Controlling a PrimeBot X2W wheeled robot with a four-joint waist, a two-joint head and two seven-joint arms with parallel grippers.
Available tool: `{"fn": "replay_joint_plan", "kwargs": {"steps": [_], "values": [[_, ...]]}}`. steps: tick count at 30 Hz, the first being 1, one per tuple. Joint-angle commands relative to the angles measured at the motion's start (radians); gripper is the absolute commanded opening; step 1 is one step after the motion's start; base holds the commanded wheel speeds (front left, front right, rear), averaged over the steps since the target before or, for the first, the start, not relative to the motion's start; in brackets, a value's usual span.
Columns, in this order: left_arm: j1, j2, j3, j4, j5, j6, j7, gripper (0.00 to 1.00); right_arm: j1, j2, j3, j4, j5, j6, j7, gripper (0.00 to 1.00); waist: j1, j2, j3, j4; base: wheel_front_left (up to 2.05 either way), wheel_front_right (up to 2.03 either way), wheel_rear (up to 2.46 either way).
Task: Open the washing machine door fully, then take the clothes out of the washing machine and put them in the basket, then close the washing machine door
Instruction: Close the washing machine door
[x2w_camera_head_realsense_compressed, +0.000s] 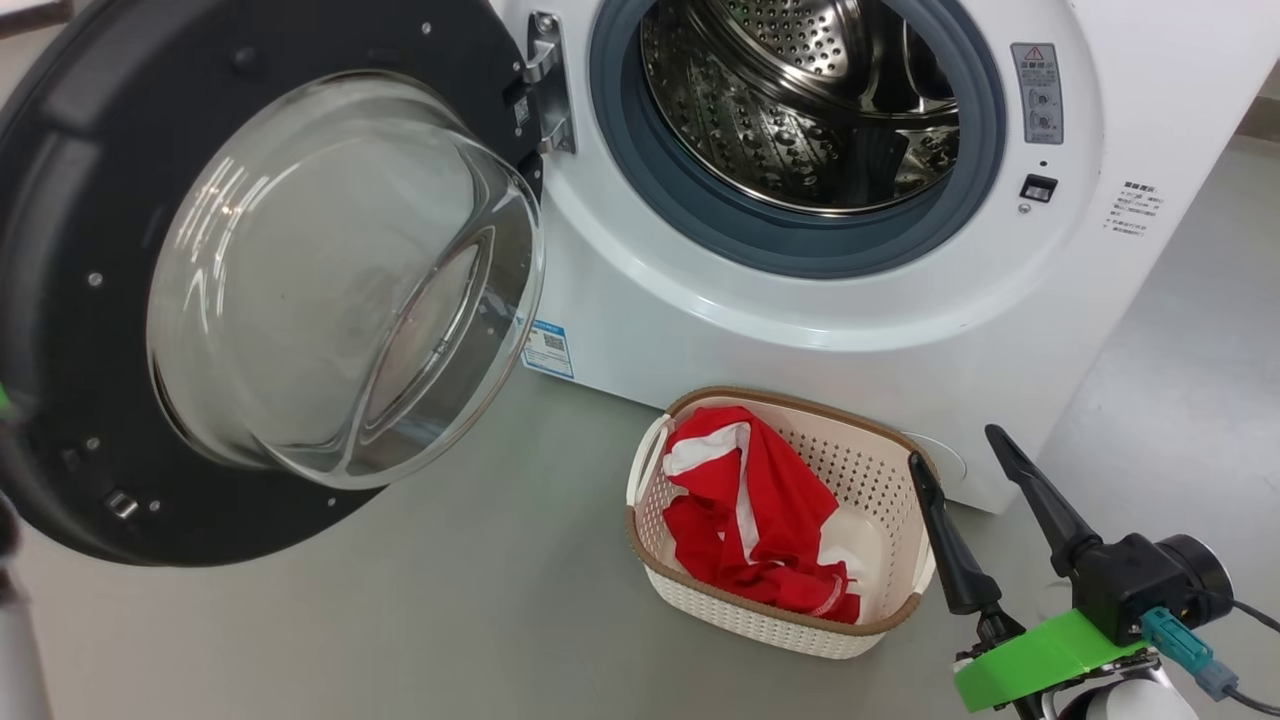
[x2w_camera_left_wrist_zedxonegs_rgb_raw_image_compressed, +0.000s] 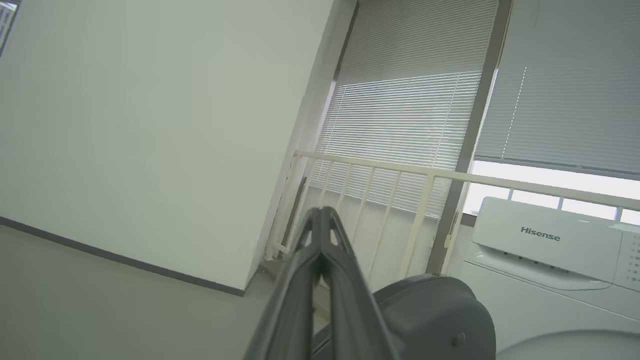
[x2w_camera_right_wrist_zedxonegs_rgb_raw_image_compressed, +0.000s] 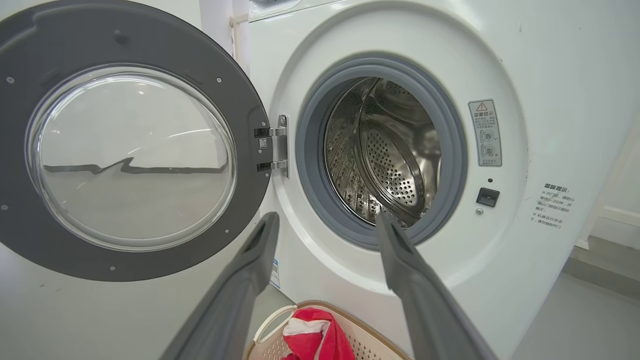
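The white washing machine (x2w_camera_head_realsense_compressed: 800, 330) stands with its round black-rimmed door (x2w_camera_head_realsense_compressed: 260, 280) swung wide to the left, and the steel drum (x2w_camera_head_realsense_compressed: 810, 100) looks bare. Red clothes (x2w_camera_head_realsense_compressed: 760, 510) with white trim lie in the cream basket (x2w_camera_head_realsense_compressed: 890, 470) on the floor just in front of the machine. Right of the basket, my right gripper (x2w_camera_head_realsense_compressed: 955, 445) is open and holds nothing. In the right wrist view that right gripper (x2w_camera_right_wrist_zedxonegs_rgb_raw_image_compressed: 327, 222) points at the washing machine (x2w_camera_right_wrist_zedxonegs_rgb_raw_image_compressed: 500, 60), with the door (x2w_camera_right_wrist_zedxonegs_rgb_raw_image_compressed: 135, 150) to its left and the clothes (x2w_camera_right_wrist_zedxonegs_rgb_raw_image_compressed: 315, 337) in the basket (x2w_camera_right_wrist_zedxonegs_rgb_raw_image_compressed: 372, 345) below. My left gripper (x2w_camera_left_wrist_zedxonegs_rgb_raw_image_compressed: 320, 212) is shut on nothing, behind the door (x2w_camera_left_wrist_zedxonegs_rgb_raw_image_compressed: 435, 315).
Grey floor (x2w_camera_head_realsense_compressed: 400, 620) spreads left and in front of the basket. The left wrist view looks past the door's outer shell to a pale wall (x2w_camera_left_wrist_zedxonegs_rgb_raw_image_compressed: 150, 125), a cream railing (x2w_camera_left_wrist_zedxonegs_rgb_raw_image_compressed: 400, 190), window blinds (x2w_camera_left_wrist_zedxonegs_rgb_raw_image_compressed: 410, 110) and the machine's control panel (x2w_camera_left_wrist_zedxonegs_rgb_raw_image_compressed: 545, 240).
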Motion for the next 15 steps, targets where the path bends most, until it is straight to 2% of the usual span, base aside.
{"fn": "replay_joint_plan", "kwargs": {"steps": [1, 7, 15], "values": [[-0.047, 0.056, 0.036, -0.003, -0.020, -0.012, 0.007, 0.00, -0.040, -0.010, 0.023, -0.019, 0.005, 0.006, -0.006, 1.00, 0.0000, 0.0000, 0.001, -0.002, 0.00, 0.00, 0.00], [-0.183, 0.088, 0.105, 0.210, -0.164, -0.050, 0.092, 0.00, -0.042, -0.008, 0.013, -0.018, 0.004, 0.006, -0.006, 1.00, 0.0000, 0.0000, 0.003, -0.009, 0.00, 0.00, 0.00], [-0.315, 0.129, 0.172, 0.449, -0.333, -0.049, 0.335, 0.00, -0.042, -0.007, 0.010, -0.017, 0.000, 0.006, -0.006, 1.00, 0.0000, 0.0000, 0.012, -0.008, 0.00, 0.00, 0.00]]}}
